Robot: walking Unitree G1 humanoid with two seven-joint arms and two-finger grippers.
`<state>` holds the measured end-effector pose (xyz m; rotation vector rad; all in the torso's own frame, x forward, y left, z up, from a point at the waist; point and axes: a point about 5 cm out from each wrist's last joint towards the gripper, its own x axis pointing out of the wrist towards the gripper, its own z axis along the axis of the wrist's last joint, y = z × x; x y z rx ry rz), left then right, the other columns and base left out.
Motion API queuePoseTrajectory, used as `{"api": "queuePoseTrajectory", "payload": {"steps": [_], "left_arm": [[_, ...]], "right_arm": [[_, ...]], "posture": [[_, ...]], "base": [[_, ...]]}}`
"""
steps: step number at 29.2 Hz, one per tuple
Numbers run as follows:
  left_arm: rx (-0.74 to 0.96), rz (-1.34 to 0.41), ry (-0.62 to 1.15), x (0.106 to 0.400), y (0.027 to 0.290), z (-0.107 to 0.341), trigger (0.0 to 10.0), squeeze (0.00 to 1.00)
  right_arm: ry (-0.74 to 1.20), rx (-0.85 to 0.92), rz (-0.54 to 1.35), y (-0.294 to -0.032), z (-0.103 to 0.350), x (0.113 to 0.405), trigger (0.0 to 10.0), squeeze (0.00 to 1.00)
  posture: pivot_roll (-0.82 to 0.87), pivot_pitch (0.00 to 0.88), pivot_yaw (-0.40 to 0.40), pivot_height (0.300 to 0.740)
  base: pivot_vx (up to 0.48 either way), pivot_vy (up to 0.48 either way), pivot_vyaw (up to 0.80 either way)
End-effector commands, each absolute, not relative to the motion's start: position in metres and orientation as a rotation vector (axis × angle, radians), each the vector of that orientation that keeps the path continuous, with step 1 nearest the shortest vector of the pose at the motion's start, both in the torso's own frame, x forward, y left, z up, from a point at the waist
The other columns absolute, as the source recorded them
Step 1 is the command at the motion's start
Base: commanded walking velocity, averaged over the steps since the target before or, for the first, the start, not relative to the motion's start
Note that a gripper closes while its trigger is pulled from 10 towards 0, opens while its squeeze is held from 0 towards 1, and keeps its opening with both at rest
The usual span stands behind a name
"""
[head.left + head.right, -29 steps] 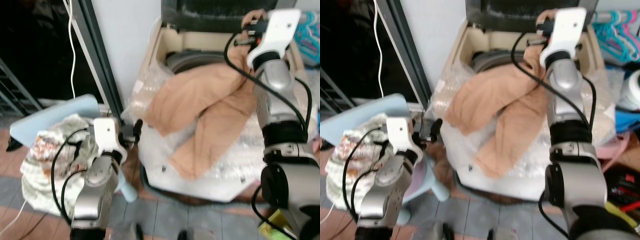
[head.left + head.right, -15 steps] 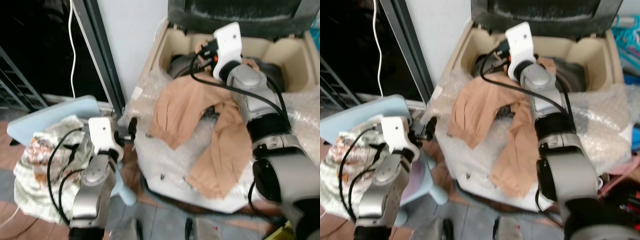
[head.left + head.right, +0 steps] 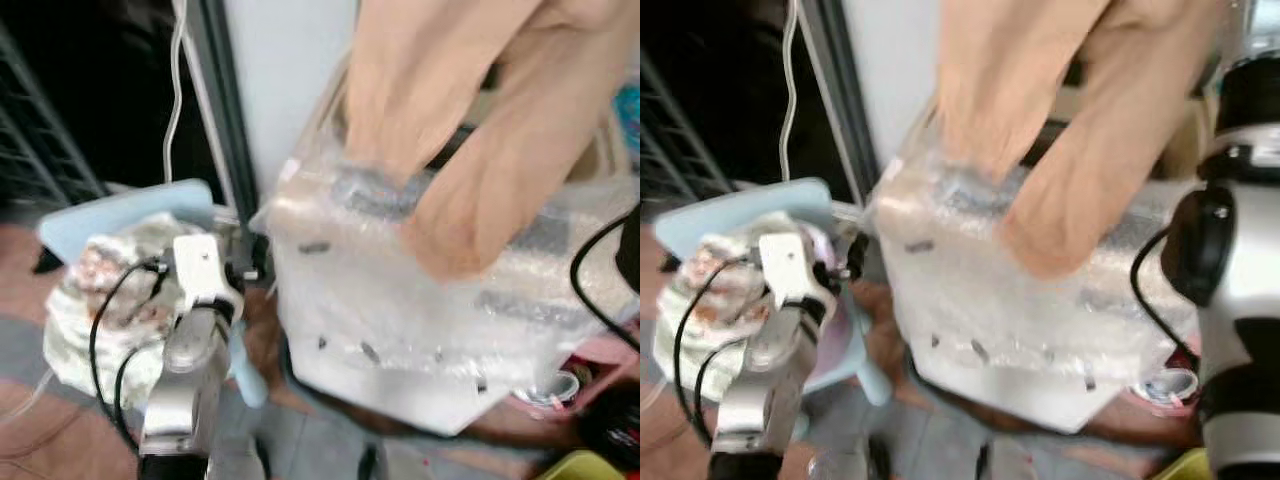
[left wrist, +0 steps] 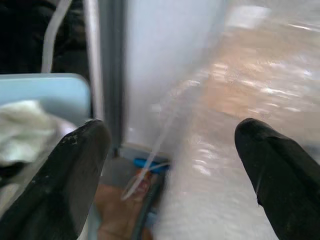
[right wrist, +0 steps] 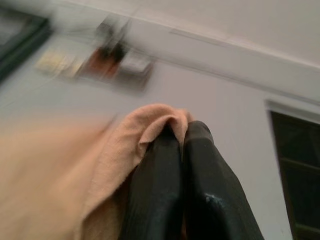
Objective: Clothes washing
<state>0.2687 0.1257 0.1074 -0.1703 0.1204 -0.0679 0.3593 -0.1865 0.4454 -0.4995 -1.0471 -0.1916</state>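
Note:
A tan garment hangs in the air over the washing machine, its lower end dangling just above the bubble-wrapped top. My right gripper is shut on a fold of that tan garment, raised high against a pale wall. Its arm stands at the right edge. My left gripper is open and holds nothing, low beside the machine's left side, next to a pile of pale clothes on a light blue chair. The whole scene is blurred.
A dark doorway with a white cable and a dark frame post lies to the left of the machine. A yellow object and pink items sit on the floor at the right.
My right gripper has lifted the tan garment from the machine's top up into the air. The head view has shifted and blurred. The left arm stays by the chair.

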Motion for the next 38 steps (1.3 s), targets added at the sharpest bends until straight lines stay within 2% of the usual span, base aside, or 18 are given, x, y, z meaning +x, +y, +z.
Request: {"api": "queuePoseTrajectory", "payload": {"steps": [1, 2, 3, 4, 5, 6, 8, 9, 10, 11, 12, 21, 26, 30, 32, 36, 37, 38], "left_arm": [[-0.171, -0.079, 0.12, 0.27, 0.12, 0.109, 10.0, 0.0], [-0.169, -0.081, 0.12, 0.27, 0.119, 0.109, 10.0, 0.0], [-0.169, -0.081, 0.12, 0.27, 0.119, 0.109, 10.0, 0.0], [-0.168, -0.081, 0.121, 0.27, 0.119, 0.11, 10.0, 0.0], [-0.169, -0.08, 0.121, 0.269, 0.12, 0.11, 10.0, 0.0], [-0.169, -0.08, 0.121, 0.269, 0.12, 0.11, 10.0, 0.0], [-0.17, -0.079, 0.123, 0.269, 0.12, 0.109, 10.0, 0.0], [-0.17, -0.079, 0.123, 0.269, 0.12, 0.109, 10.0, 0.0], [-0.171, -0.083, 0.125, 0.269, 0.12, 0.109, 10.0, 0.0], [-0.171, -0.087, 0.127, 0.27, 0.12, 0.109, 10.0, 0.0], [-0.171, -0.09, 0.128, 0.27, 0.12, 0.109, 10.0, 0.0], [-0.151, -0.095, 0.125, 0.271, 0.119, 0.109, 10.0, 0.0], [-0.154, -0.069, 0.122, 0.27, 0.122, 0.108, 10.0, 0.0], [-0.155, -0.069, 0.126, 0.269, 0.123, 0.107, 10.0, 0.0], [-0.152, -0.079, 0.134, 0.268, 0.121, 0.105, 10.0, 0.0], [-0.149, -0.084, 0.138, 0.268, 0.12, 0.104, 10.0, 0.0], [-0.148, -0.088, 0.14, 0.268, 0.12, 0.104, 10.0, 0.0], [-0.148, -0.088, 0.14, 0.268, 0.12, 0.104, 10.0, 0.0]], "right_arm": [[-0.817, -0.504, -0.08, -0.178, 0.386, 0.387, 10.0, 0.0], [-0.73, -0.484, -0.028, -0.175, 0.362, 0.393, 10.0, 0.0], [-0.73, -0.484, -0.028, -0.175, 0.362, 0.393, 10.0, 0.0], [-0.531, -0.446, 0.073, -0.167, 0.307, 0.402, 10.0, 0.0], [-0.446, -0.412, 0.114, -0.164, 0.284, 0.402, 10.0, 0.0], [-0.446, -0.412, 0.114, -0.164, 0.284, 0.402, 10.0, 0.0], [-0.287, -0.387, 0.194, -0.158, 0.242, 0.397, 10.0, 0.0], [-0.287, -0.387, 0.194, -0.158, 0.242, 0.397, 10.0, 0.0], [-0.21, -0.36, 0.233, -0.156, 0.223, 0.391, 10.0, 0.01], [-0.178, -0.327, 0.248, -0.155, 0.214, 0.387, 10.0, 0.88], [-0.176, -0.292, 0.257, -0.155, 0.212, 0.383, 10.0, 1.0], [-0.341, -0.257, 0.273, -0.159, 0.244, 0.378, 10.0, 1.0], [-0.494, -0.379, 0.161, -0.183, 0.269, 0.355, 10.0, 1.0], [-0.501, -0.427, 0.11, -0.192, 0.264, 0.346, 10.0, 1.0], [-0.441, -0.433, 0.013, -0.204, 0.239, 0.327, 10.0, 1.0], [-0.376, -0.446, -0.046, -0.211, 0.218, 0.309, 10.0, 1.0], [-0.341, -0.444, -0.061, -0.213, 0.207, 0.3, 10.0, 0.81], [-0.341, -0.444, -0.061, -0.213, 0.207, 0.3, 10.0, 0.81]], "posture": [[-0.03, 0.07, 0.017, 0.74], [-0.03, 0.07, 0.017, 0.74], [-0.03, 0.07, 0.017, 0.74], [-0.03, 0.074, 0.023, 0.74], [-0.03, 0.074, 0.023, 0.74], [-0.03, 0.074, 0.023, 0.74], [-0.03, 0.076, 0.028, 0.74], [-0.03, 0.076, 0.028, 0.74], [-0.04, 0.075, 0.032, 0.74], [-0.04, 0.075, 0.032, 0.74], [-0.04, 0.073, 0.032, 0.74], [-0.04, 0.062, 0.034, 0.74], [-0.04, 0.055, 0.025, 0.74], [-0.04, 0.052, 0.026, 0.74], [-0.05, 0.049, 0.03, 0.74], [-0.05, 0.049, 0.034, 0.74], [-0.05, 0.049, 0.036, 0.74], [-0.05, 0.049, 0.036, 0.74]], "base": [[0.0, 0.0, 0.0], [0.0, 0.0, 0.0], [0.0, 0.0, 0.0], [0.0, 0.0, 0.0], [0.0, 0.0, 0.0], [0.0, 0.0, 0.0], [0.0, 0.0, 0.0], [0.0, 0.0, 0.0], [0.0, 0.0, 0.0], [0.0, 0.0, 0.0], [0.0, 0.0, 0.0], [0.0, 0.0, 0.0], [0.0, 0.0, 0.0], [0.0, 0.0, 0.0], [0.0, 0.0, 0.0], [0.0, 0.0, 0.0], [0.0, 0.0, 0.0], [0.0, 0.0, 0.0]]}}
